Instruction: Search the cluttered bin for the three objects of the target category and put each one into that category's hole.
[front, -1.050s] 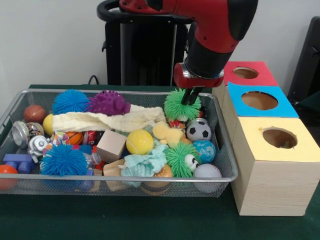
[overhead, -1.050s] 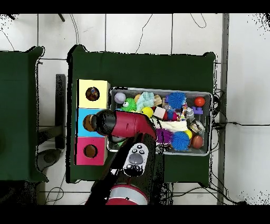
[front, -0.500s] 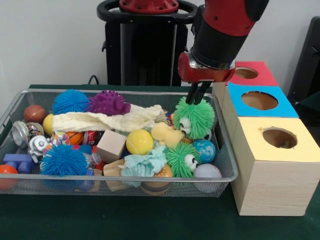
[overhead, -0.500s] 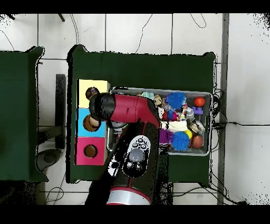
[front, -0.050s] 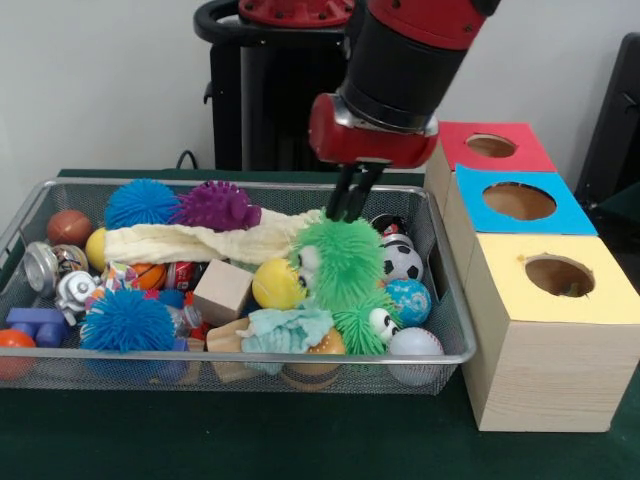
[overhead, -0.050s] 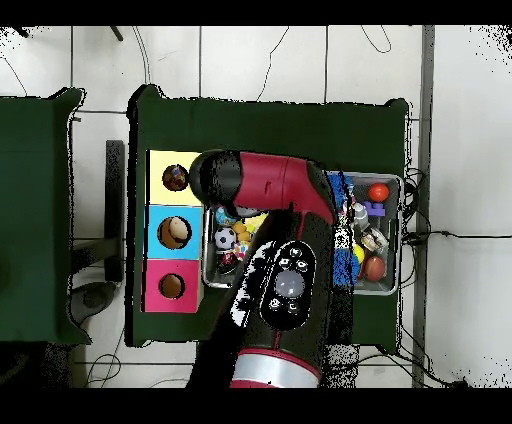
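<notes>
My gripper (front, -0.050s: 346, 207) hangs over the right part of the wire bin (front, -0.050s: 455, 352), shut on the top spikes of a green spiky ball (front, -0.050s: 340, 260) that dangles just below it, above the clutter. A second green spiky ball with eyes (front, -0.050s: 362, 320) lies under it near the bin's front. Two blue spiky balls (front, -0.050s: 140, 202) (front, -0.050s: 126, 320) and a purple one (front, -0.050s: 216, 206) lie to the left. Three hole boxes stand right of the bin: red (front, -0.050s: 495, 148), blue (front, -0.050s: 520, 200), yellow (front, -0.050s: 555, 275). In the overhead view the arm (overhead, -0.050s: 285, 230) hides the gripper and most of the bin.
The bin also holds a cream cloth (front, -0.050s: 210, 240), a wooden cube (front, -0.050s: 222, 290), a yellow ball (front, -0.050s: 278, 284), a soccer ball (front, -0.050s: 402, 262), a globe ball (front, -0.050s: 408, 300) and metal bells (front, -0.050s: 55, 275). Overhead, the boxes (overhead, -0.050s: 173, 232) line the bin's left side.
The gripper pulled the green spiky ball out of the bin's back right corner, raised it, and has swung it left toward the bin's middle.
</notes>
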